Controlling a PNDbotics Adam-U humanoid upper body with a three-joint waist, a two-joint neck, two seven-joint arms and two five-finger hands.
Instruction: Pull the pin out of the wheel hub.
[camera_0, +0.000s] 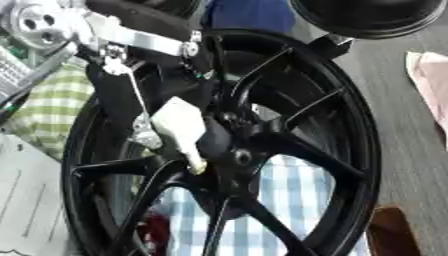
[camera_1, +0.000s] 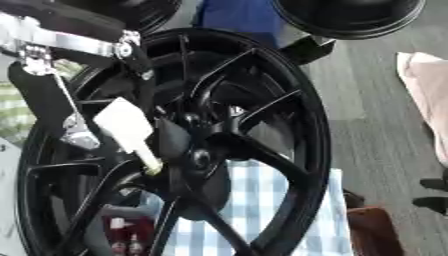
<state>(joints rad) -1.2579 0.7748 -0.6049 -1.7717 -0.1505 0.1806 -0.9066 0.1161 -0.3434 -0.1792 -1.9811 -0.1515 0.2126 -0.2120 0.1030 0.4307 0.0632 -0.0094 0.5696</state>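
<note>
A black spoked wheel (camera_0: 367, 150) lies flat and fills both views. Its hub (camera_0: 241, 157) is at the centre, with a small round hole showing in it. My left arm comes in from the upper left, with a silver bracket (camera_0: 131, 37). My black left hand (camera_0: 122, 95) lies over the spokes, just left of the hub. A white wedge-shaped part (camera_0: 178, 125) at the hand's end points down at the hub. A small cream stub (camera_0: 198, 167) sits at its tip, right beside the hub. I cannot tell whether this stub is the pin. My right hand shows in neither view.
A blue and white checked cloth (camera_0: 289, 190) lies under the wheel, a green checked one (camera_0: 57, 105) at the left. White sheets (camera_0: 26, 200) lie lower left. A black dome (camera_0: 367, 15) hangs top right. On the grey floor are a pink cloth (camera_0: 429, 80) and a brown thing (camera_0: 394, 235).
</note>
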